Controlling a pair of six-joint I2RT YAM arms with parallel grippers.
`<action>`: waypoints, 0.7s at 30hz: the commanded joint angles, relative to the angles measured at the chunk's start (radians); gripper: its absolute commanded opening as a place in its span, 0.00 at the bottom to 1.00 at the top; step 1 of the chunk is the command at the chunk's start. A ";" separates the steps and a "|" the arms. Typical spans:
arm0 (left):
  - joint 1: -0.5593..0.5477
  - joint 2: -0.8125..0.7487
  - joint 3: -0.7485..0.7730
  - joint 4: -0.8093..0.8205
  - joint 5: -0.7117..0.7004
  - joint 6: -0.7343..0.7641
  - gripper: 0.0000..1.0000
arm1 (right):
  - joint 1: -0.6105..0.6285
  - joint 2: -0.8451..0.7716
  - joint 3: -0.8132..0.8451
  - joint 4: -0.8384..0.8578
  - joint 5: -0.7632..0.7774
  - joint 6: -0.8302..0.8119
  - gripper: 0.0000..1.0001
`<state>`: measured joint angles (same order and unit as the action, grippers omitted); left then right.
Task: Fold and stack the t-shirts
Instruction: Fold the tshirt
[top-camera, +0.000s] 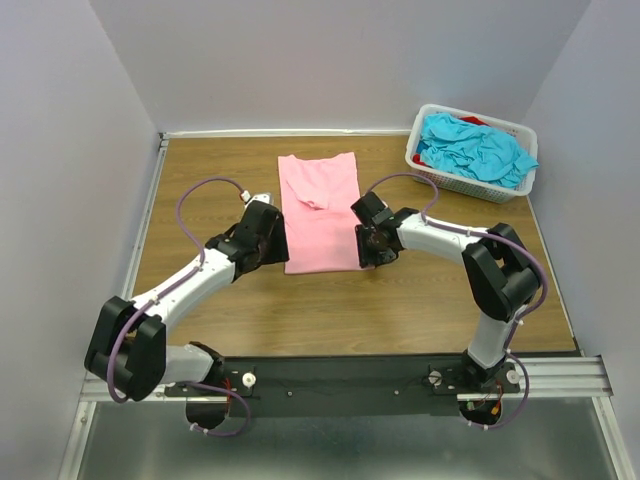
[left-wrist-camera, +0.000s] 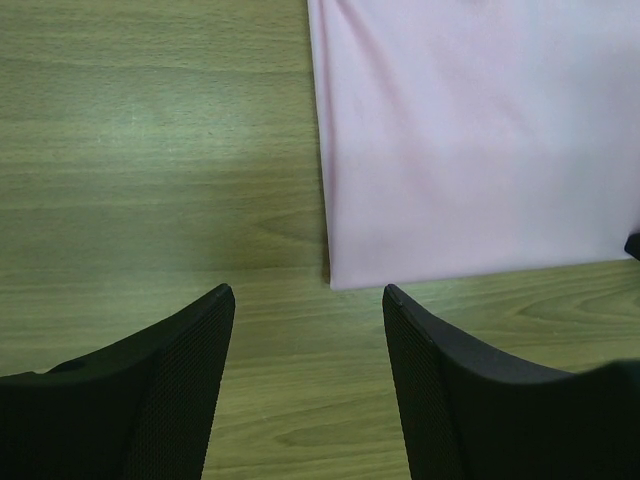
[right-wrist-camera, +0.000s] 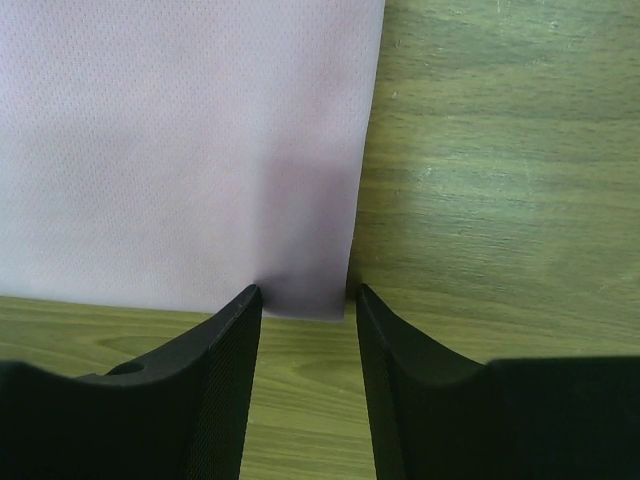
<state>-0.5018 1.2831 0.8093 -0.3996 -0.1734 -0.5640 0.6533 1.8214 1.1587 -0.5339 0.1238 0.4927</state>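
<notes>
A light pink t-shirt (top-camera: 320, 210) lies flat on the wooden table, folded into a long strip. My left gripper (top-camera: 281, 252) is open at its near left corner; in the left wrist view that corner (left-wrist-camera: 345, 275) lies just beyond the open left gripper (left-wrist-camera: 308, 295). My right gripper (top-camera: 362, 252) is open at the near right corner; in the right wrist view the open right gripper (right-wrist-camera: 305, 295) straddles the pink corner (right-wrist-camera: 320, 300). Turquoise t-shirts (top-camera: 478, 148) and a bit of red cloth (top-camera: 472, 121) lie in the basket.
A white slotted plastic basket (top-camera: 430, 172) stands at the back right of the table. Grey walls enclose the table on three sides. A metal rail (top-camera: 340, 375) carries the arm bases along the near edge.
</notes>
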 joint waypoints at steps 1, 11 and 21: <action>-0.011 0.015 0.022 -0.012 -0.032 0.015 0.69 | 0.011 0.032 0.010 -0.067 0.037 0.000 0.50; -0.026 0.064 0.034 -0.054 -0.029 0.030 0.70 | 0.039 0.056 0.001 -0.078 0.048 0.003 0.08; -0.080 0.228 0.100 -0.093 -0.017 0.030 0.74 | 0.058 0.062 0.007 -0.077 0.053 -0.009 0.01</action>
<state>-0.5594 1.4609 0.8642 -0.4606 -0.1753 -0.5388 0.6914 1.8343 1.1751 -0.5468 0.1520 0.4953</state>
